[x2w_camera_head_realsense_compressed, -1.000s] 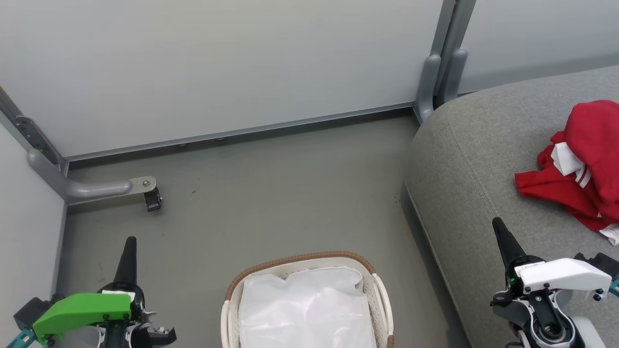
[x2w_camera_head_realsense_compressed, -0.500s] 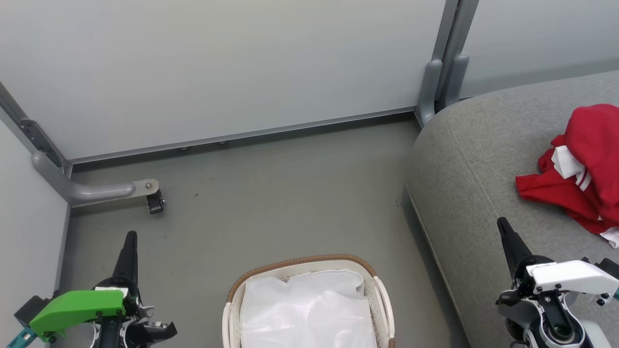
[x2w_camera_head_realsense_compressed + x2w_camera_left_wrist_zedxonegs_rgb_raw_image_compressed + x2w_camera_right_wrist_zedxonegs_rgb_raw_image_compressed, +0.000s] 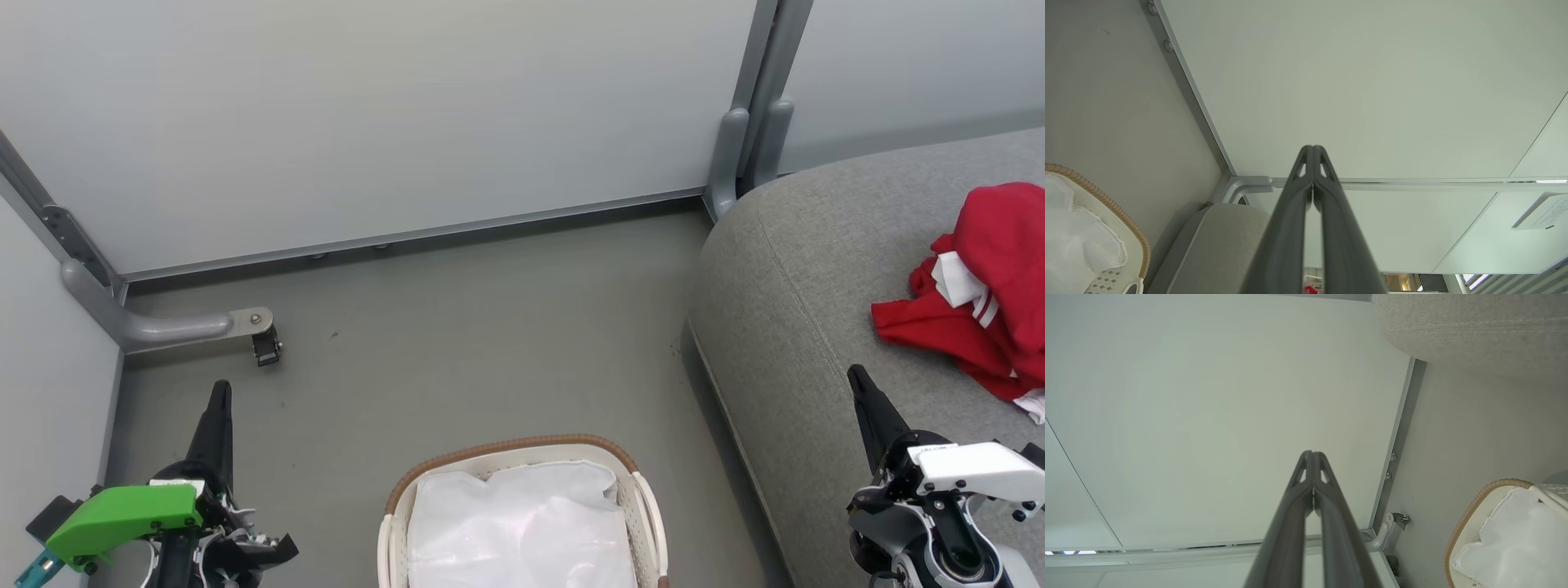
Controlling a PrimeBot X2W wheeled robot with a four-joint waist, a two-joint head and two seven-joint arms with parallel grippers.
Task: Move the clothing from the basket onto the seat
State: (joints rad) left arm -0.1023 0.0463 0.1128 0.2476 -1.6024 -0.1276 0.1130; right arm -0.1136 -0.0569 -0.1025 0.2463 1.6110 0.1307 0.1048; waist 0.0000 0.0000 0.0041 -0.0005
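Note:
Red clothing (image 3: 992, 314) with white trim lies bunched on the grey seat (image 3: 800, 269) at the right. The cream basket (image 3: 392, 523) with a brown rim stands on the floor at bottom centre, lined with a glossy white plastic sheet (image 3: 522, 531). My left gripper (image 3: 219, 392) is shut and empty at lower left, left of the basket. My right gripper (image 3: 859, 377) is shut and empty at lower right, over the seat's front part, short of the clothing. In the wrist views the left gripper (image 3: 1312, 149) and the right gripper (image 3: 1312, 454) have their tips together. The basket's rim (image 3: 1106, 200) (image 3: 1470, 506) appears in both.
Pale partition panels (image 3: 392, 106) close off the back and left. A grey bracket foot with a small caster (image 3: 265, 347) juts onto the floor at left. Grey posts (image 3: 735, 155) stand at the seat's back corner. Grey floor (image 3: 490, 327) lies between basket and wall.
The whole head view has shifted slightly down, so the camera moved. Both grippers stay shut, and the clothing stays on the seat.

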